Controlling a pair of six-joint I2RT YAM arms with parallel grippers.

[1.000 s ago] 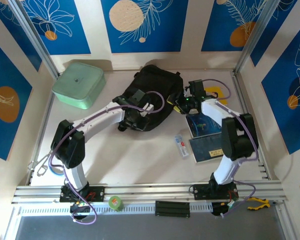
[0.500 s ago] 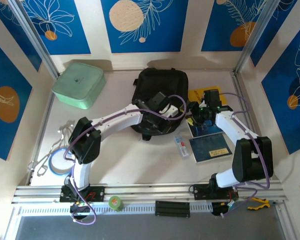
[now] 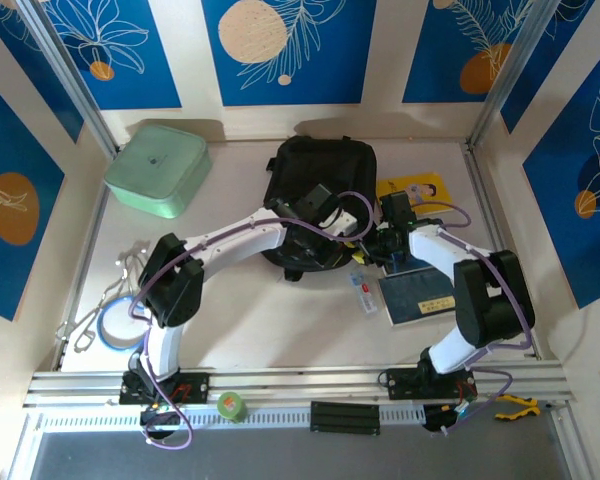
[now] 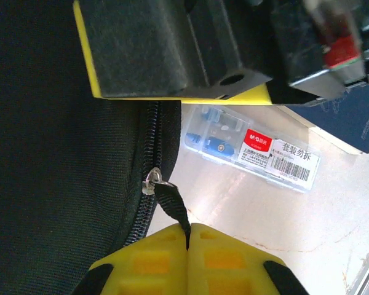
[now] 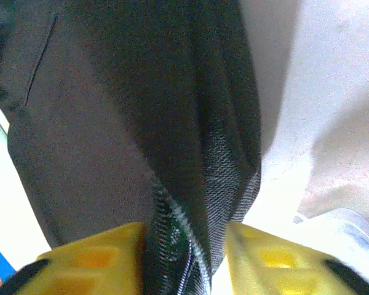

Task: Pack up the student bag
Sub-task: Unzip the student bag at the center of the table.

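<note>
In the overhead view, the student bag [image 3: 320,175] lay at the far middle of the table [image 3: 270,320]. A mint-green box [image 3: 158,168] stood well to the left of it, and a yellow booklet [image 3: 415,188] just to its right. The left gripper [image 3: 348,245] and right gripper [image 3: 377,243] met at the bag's near right corner. A clear pen case [image 3: 363,293] and a dark blue book [image 3: 417,295] lay just nearer.

In the left wrist view, the left gripper [image 4: 187,236] was clamped tight on the black zipper pull [image 4: 172,206], which led to the slider [image 4: 150,182] on the bag's edge. The pen case [image 4: 252,147] lay just beside the bag.

In the right wrist view, the right gripper's [image 5: 184,246] yellow fingers [image 5: 92,255] stood on either side of a fold of the bag's fabric [image 5: 141,123]. I could not tell whether they pinched it.
</note>
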